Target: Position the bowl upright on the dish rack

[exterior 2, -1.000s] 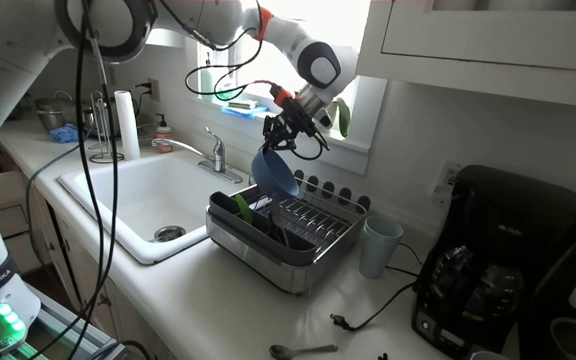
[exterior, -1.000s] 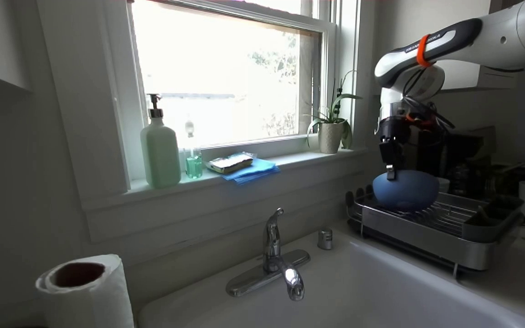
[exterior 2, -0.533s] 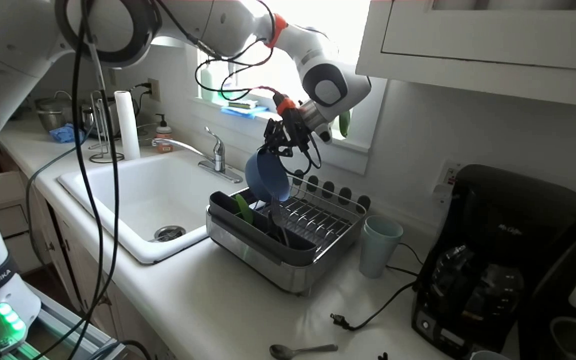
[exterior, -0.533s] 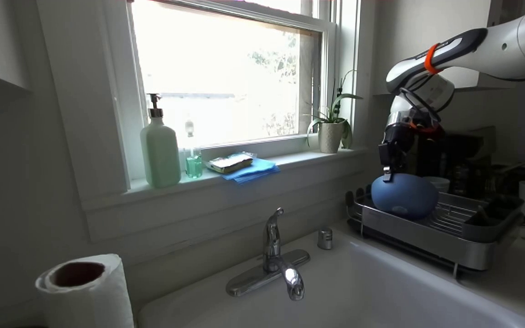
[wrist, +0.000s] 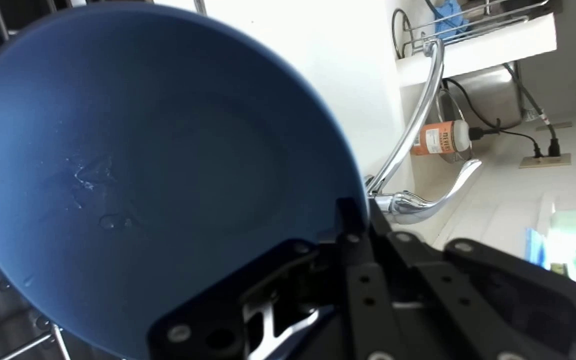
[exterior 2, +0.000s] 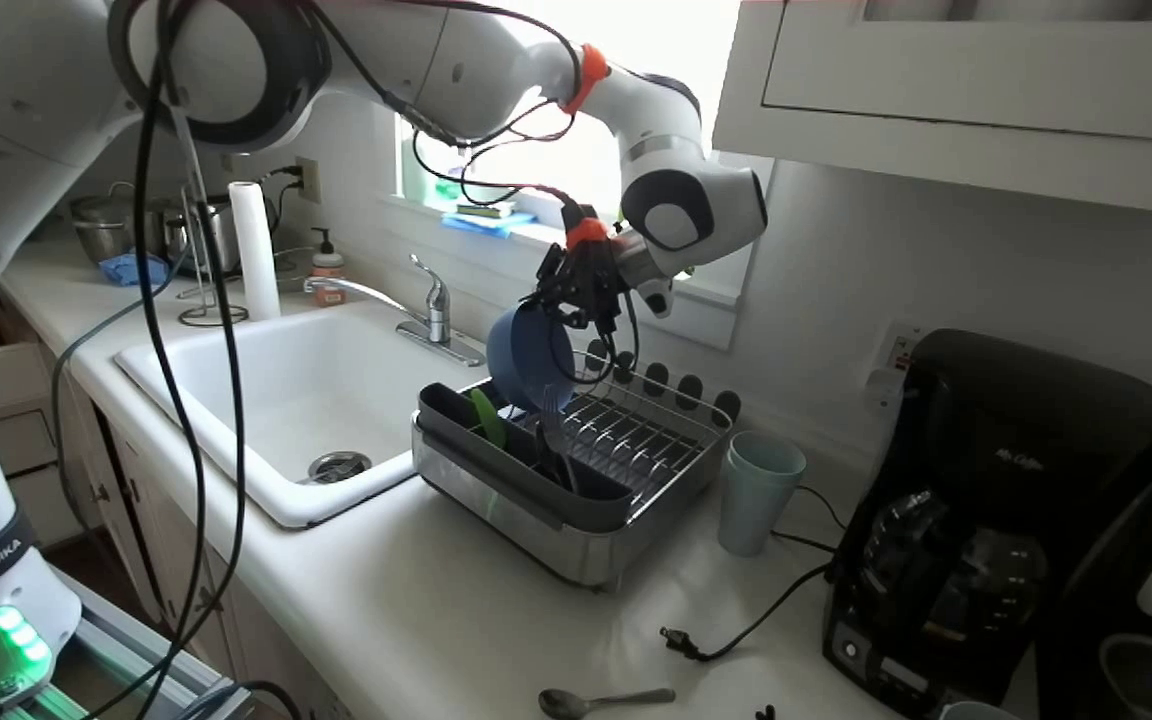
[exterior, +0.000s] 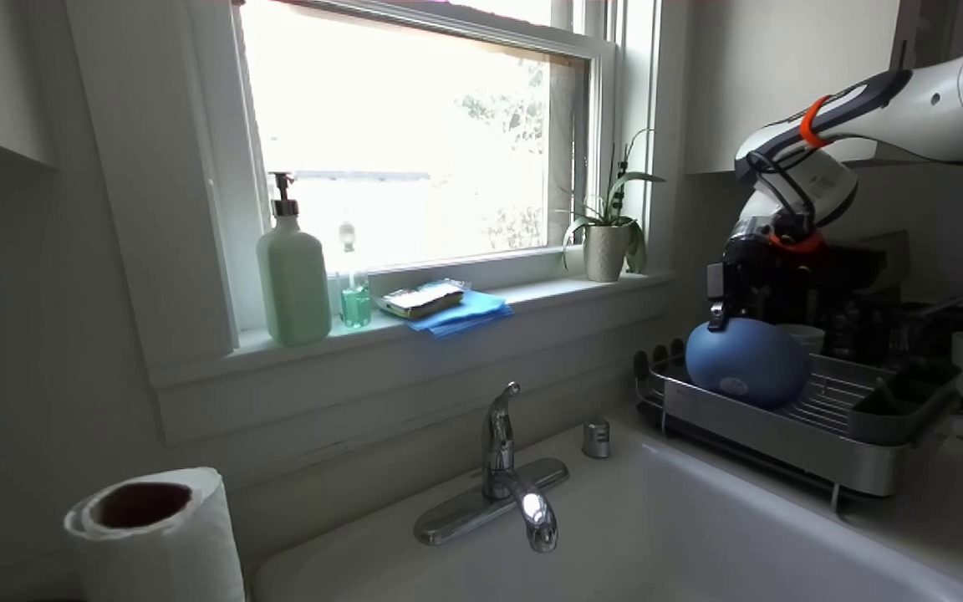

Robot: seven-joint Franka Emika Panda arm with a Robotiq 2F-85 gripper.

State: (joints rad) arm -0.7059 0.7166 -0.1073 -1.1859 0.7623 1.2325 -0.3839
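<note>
Tilted blue bowl (wrist: 168,170), seemingly wet

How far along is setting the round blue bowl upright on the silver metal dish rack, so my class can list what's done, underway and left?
Done: the round blue bowl is over the silver metal dish rack in both exterior views. In hand: the black gripper is shut on the bowl's rim; contact with the rack is unclear. Probably left: settling the tilted bowl upright, then letting go.

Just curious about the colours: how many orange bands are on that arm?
2: an upper band partway along the arm, and a lower band above the gripper. Others may be hidden.
</note>
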